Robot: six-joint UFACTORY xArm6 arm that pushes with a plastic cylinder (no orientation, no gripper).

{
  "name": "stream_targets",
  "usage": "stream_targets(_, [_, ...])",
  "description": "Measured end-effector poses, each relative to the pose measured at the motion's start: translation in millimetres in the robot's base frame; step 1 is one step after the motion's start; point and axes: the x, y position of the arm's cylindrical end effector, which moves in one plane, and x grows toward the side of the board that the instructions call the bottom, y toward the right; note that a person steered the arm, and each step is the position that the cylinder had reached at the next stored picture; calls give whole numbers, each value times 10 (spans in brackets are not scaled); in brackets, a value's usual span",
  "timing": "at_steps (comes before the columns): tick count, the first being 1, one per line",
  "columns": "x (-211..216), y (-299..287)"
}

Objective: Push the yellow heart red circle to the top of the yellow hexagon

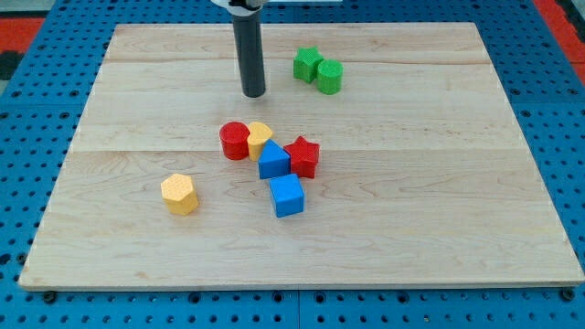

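Yellow heart [260, 138] touches red circle [235, 141]; my tip [254, 94] behind

1. A wooden board [457, 228] fills most of the view and rests on a blue pegboard [37, 110].
2. A green star [307, 64] sits toward 12 o'clock on the board, with a green cylinder [329, 77] touching it at its 4 o'clock.
3. A red star [303, 156] lies near the board's centre.
4. A blue block [273, 161] touches the red star at its 9 o'clock.
5. A blue cube [287, 196] sits just at 6 o'clock of the blue block.
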Motion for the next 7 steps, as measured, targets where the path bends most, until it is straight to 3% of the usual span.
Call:
stream_targets(1, [-29, 398])
stream_targets(2, [66, 419])
stream_targets(3, [563, 499])
stream_targets(5, [936, -112])
stream_targets(7, [1142, -246])
